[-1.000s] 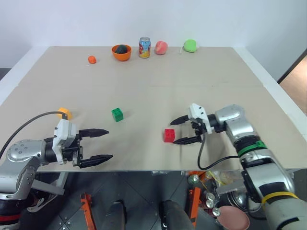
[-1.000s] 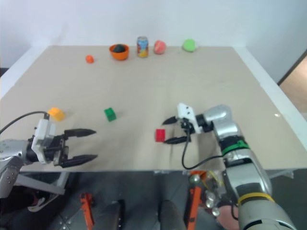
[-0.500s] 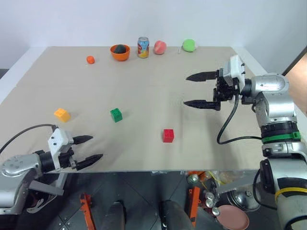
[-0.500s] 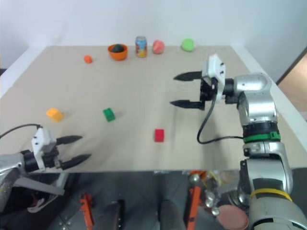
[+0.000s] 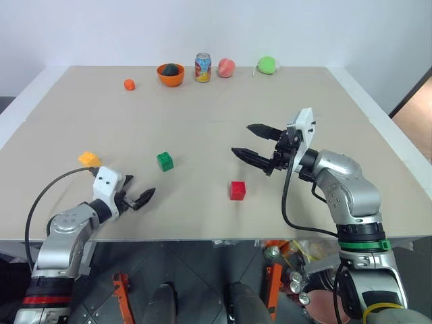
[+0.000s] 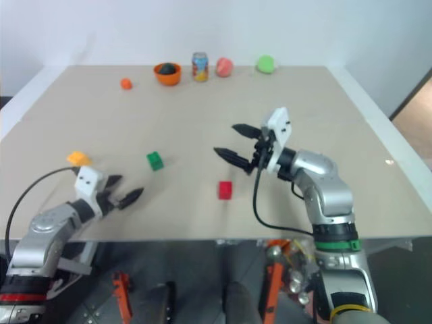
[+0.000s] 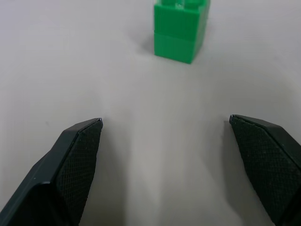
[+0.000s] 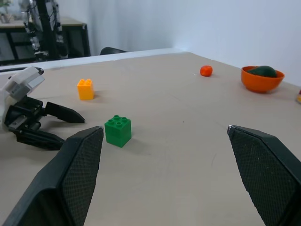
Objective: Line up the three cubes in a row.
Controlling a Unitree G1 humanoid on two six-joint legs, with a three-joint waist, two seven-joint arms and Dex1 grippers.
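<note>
The flat beige table surface is plain and unpatterned, edged by a white border. The small red plastic studded cube is uniform red. The small green plastic studded cube is uniform bright green, with a horizontal seam across its sides in the left wrist view. The small yellow-orange plastic studded cube is yellow-orange. The small round orange ball is solid orange. The round orange bowl holds a dark green item. The upright drink can carries a multicoloured blue, red and yellow print. The round peach-coloured fruit is pinkish red. The round green fruit is light green. Both grippers have black fingers with a fine cross-hatched texture and white housings.
</note>
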